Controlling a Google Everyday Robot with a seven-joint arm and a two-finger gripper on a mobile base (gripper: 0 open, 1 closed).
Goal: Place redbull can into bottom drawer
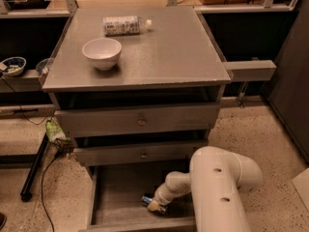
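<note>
The bottom drawer is pulled open under the two upper drawers, with a plain grey floor. The redbull can lies on its side on the drawer floor near the front right, its blue and silver end showing. My gripper reaches down into the drawer from the white arm and is right at the can, covering most of it.
A white bowl and a clear plastic bottle lying on its side sit on the cabinet top. A black stand leg and cable lie on the floor at left. A shelf with a small dish is at far left.
</note>
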